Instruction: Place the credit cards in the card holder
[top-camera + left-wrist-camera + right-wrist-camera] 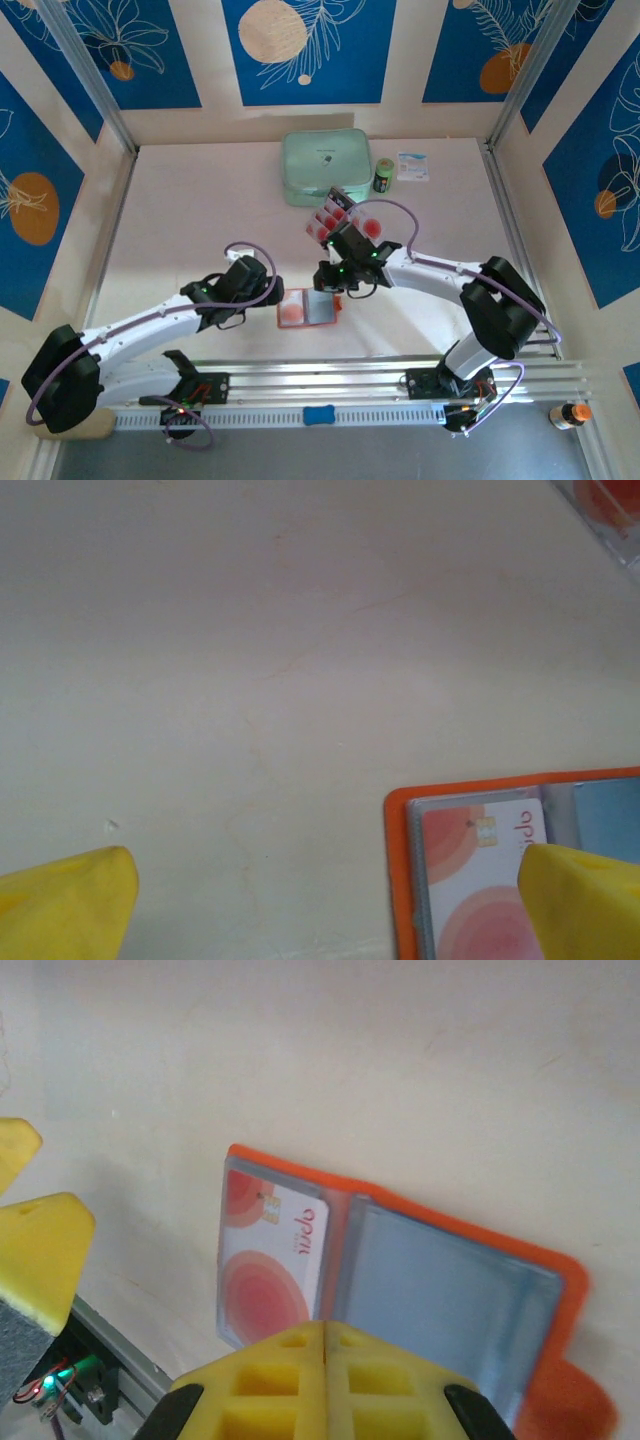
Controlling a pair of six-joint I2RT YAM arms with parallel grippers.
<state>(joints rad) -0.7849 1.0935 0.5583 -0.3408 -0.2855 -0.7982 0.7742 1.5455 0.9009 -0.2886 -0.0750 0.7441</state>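
The orange-red card holder (322,321) lies open flat near the table's front. One pink-white credit card (275,1260) with red circles sits in its left pocket; the blue-grey right pocket (440,1300) looks empty. More credit cards (325,220) stand in a clear tray behind it. My right gripper (325,1355) hovers over the holder's far edge, its yellow pads pressed together with nothing visible between them. My left gripper (325,900) is open at the holder's left edge (398,880): one fingertip over bare table, the other (585,895) over the pocketed card (470,870).
A mint-green case (325,168) lies at the back centre, with a small green bottle (384,176) and a white packet (412,166) to its right. The clear tray's corner (610,510) lies beyond the holder. A metal rail (330,385) runs along the near edge.
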